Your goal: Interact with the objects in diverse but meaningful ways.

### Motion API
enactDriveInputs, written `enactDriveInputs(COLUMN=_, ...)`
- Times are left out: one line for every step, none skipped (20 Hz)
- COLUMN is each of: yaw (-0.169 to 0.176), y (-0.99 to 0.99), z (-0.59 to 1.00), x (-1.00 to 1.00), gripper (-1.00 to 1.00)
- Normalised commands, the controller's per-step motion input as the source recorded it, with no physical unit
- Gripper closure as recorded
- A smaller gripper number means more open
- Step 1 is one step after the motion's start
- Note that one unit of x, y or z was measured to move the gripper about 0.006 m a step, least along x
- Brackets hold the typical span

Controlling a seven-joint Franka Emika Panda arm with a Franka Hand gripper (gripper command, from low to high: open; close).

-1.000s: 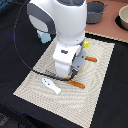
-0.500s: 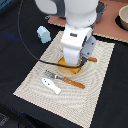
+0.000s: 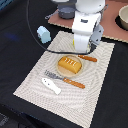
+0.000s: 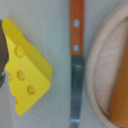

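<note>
In the exterior view the golden-brown scored bread loaf (image 3: 70,64) lies on a round wooden plate (image 3: 59,71) in the middle of the striped mat. My gripper (image 3: 83,49) hangs just behind it, above the mat's far side; its fingers are not clear. In the wrist view the yellow holed cheese wedge (image 4: 25,72) lies on the mat beside an orange-handled knife (image 4: 75,60), with the plate rim (image 4: 96,65) and the bread's edge (image 4: 120,95) next to it. The arm hides the cheese in the exterior view. The pale blue block (image 3: 44,34) and the white fish piece (image 3: 51,86) lie apart.
The knife (image 3: 87,58) lies behind the plate. An orange-handled fork (image 3: 65,80) lies in front of it. A pinkish board (image 3: 111,30) at the back holds a grey bowl (image 3: 67,11) and a tan bowl (image 3: 122,17). The striped mat (image 3: 95,95) lies on a black table.
The arm has moved back and toward the exterior view's right, off the plate. The bread loaf, earlier covered by the hand, now shows in full.
</note>
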Motion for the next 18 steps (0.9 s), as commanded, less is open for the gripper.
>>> enactDriveInputs(yaw=0.121, y=0.55, z=0.00, x=-0.18, gripper=-1.00)
enactDriveInputs(yaw=0.118, y=0.51, z=-0.04, x=-0.26, gripper=-1.00)
enactDriveInputs(yaw=0.108, y=0.47, z=-0.07, x=-0.33, gripper=-1.00)
enactDriveInputs(yaw=0.113, y=0.41, z=-0.08, x=-0.38, gripper=-1.00)
enactDriveInputs(yaw=0.115, y=0.37, z=-0.10, x=-0.40, gripper=-1.00)
enactDriveInputs(yaw=0.121, y=0.32, z=-0.09, x=-0.40, gripper=-1.00)
enactDriveInputs(yaw=0.121, y=0.26, z=-0.09, x=-0.35, gripper=-1.00)
enactDriveInputs(yaw=0.118, y=0.21, z=-0.10, x=-0.28, gripper=-1.00)
enactDriveInputs(yaw=0.105, y=0.13, z=-0.09, x=-0.22, gripper=-1.00)
enactDriveInputs(yaw=0.092, y=0.05, z=-0.12, x=-0.21, gripper=-1.00)
enactDriveInputs(yaw=0.090, y=0.01, z=-0.12, x=-0.16, gripper=-1.00)
enactDriveInputs(yaw=0.094, y=0.00, z=-0.12, x=-0.13, gripper=-1.00)
enactDriveInputs(yaw=0.093, y=0.00, z=-0.13, x=-0.13, gripper=-1.00)
enactDriveInputs(yaw=0.091, y=0.00, z=-0.15, x=-0.13, gripper=-1.00)
enactDriveInputs(yaw=0.086, y=0.00, z=-0.19, x=-0.17, gripper=-1.00)
enactDriveInputs(yaw=0.083, y=0.00, z=-0.22, x=-0.23, gripper=-1.00)
enactDriveInputs(yaw=0.078, y=0.00, z=-0.23, x=-0.25, gripper=-1.00)
enactDriveInputs(yaw=0.076, y=0.00, z=-0.25, x=-0.29, gripper=-1.00)
